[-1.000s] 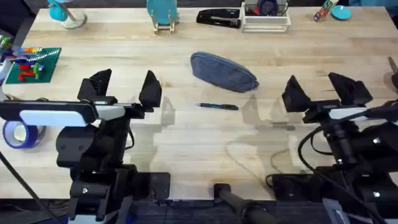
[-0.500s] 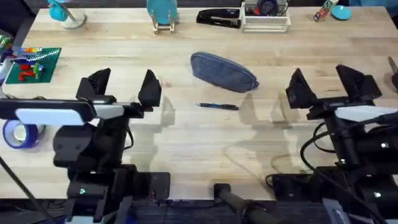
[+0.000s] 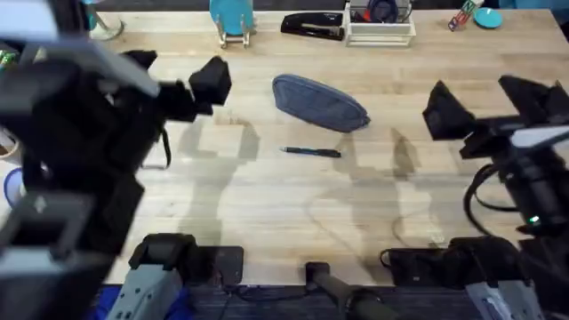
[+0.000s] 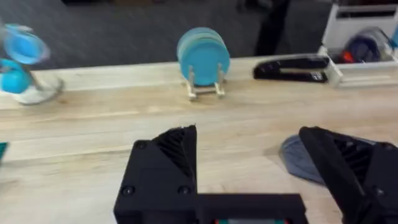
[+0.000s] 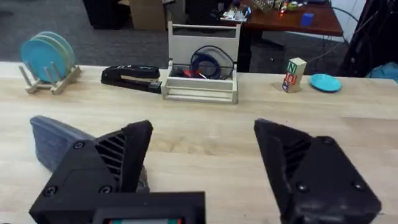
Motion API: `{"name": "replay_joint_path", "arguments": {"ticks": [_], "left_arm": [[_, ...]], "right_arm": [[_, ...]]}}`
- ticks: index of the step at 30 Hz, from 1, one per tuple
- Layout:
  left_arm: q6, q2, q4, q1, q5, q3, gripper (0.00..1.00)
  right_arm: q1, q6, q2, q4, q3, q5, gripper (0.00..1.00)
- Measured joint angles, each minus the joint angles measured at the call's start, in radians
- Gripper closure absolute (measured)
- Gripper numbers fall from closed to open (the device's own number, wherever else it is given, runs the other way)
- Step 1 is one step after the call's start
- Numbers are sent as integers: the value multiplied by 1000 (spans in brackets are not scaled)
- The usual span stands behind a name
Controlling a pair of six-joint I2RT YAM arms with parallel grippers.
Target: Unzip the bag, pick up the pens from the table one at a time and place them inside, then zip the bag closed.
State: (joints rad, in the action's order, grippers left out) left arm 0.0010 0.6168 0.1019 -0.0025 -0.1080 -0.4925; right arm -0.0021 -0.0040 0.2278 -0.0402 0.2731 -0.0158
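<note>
Bench: pale wooden planks [image 3: 267, 204] with visible grain, carrying everything named below; dark floor shows past its far edge in the wrist views.
Bag: grey-blue fabric pouch [image 3: 320, 103], lying flat near the middle of the bench, its long axis slanted; whether its zipper is shut or open I cannot tell. One end of it also shows in the left wrist view [image 4: 301, 160] and in the right wrist view [image 5: 53, 144].
Pen: slim dark pen [image 3: 311, 152] lying on the bench just beside the bag, on the side nearer the arms' bases, apart from it and roughly parallel to the bench's front edge.
Left gripper: [image 3: 182, 82] raised, large and blurred, to the left of the bag and well apart from it; its jaws stand wide open and hold nothing.
Right gripper: [image 3: 484, 105] to the right of the bag, well apart from it; its jaws are also spread wide and empty.
Stapler: black [image 3: 313, 25], beyond the bag at the far edge of the bench.
Organiser: white tray [image 3: 380, 27] just right of the stapler, touching or nearly so.
Blue discs in a wooden stand: [image 3: 233, 22] left of the stapler, beyond the bag.
</note>
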Motion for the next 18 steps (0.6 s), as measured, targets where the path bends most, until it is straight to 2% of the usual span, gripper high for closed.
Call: {"name": "replay_joint_path", "arguments": {"ticks": [5, 8, 13, 18], "left_arm": [[3, 239, 30, 0, -104, -168, 7], [31, 352, 31, 0, -183, -245, 7], [120, 504, 31, 0, -342, -340, 7], [238, 587, 19, 0, -470, -375, 7]], "right_arm": [[0, 0, 163, -3, 133, -1, 5], [0, 0, 263, -3, 223, -13, 5], [0, 0, 418, -38, 373, -73, 5], [0, 0, 561, -139, 508, -135, 6]]}}
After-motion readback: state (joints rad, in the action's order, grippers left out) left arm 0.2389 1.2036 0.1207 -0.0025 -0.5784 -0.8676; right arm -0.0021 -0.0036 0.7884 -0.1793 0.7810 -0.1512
